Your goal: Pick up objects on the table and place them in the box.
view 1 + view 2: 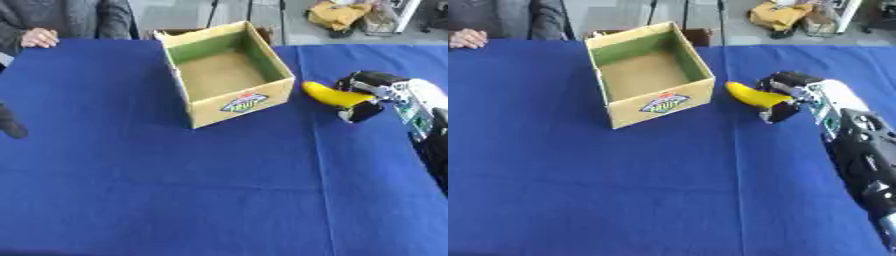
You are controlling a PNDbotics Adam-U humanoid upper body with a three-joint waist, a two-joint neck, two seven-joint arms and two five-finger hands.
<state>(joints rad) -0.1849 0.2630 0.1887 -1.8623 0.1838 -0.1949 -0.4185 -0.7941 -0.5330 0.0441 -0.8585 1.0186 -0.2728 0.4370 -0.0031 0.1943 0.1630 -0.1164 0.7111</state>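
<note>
Right hand point(794, 95), fingers curled around 1 yellow banana point(752, 95); left of those fingers, open cardboard box point(649, 107) holding nothing; left hand point(10, 122) indistinct, fingers undeterminable

Both eye views are looking down from the robot's head onto the blue cloth-covered table point(175, 190), facing its far edge. They are sharing nearly everything, including the open yellow cardboard box point(651, 75), slightly offset sideways.

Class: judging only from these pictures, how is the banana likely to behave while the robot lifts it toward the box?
The banana looks curved and smooth, so it may slip or swivel within the right hand curled round one end. It probably stays stiff, not drooping. Its free end points toward the open box, which helps.
</note>
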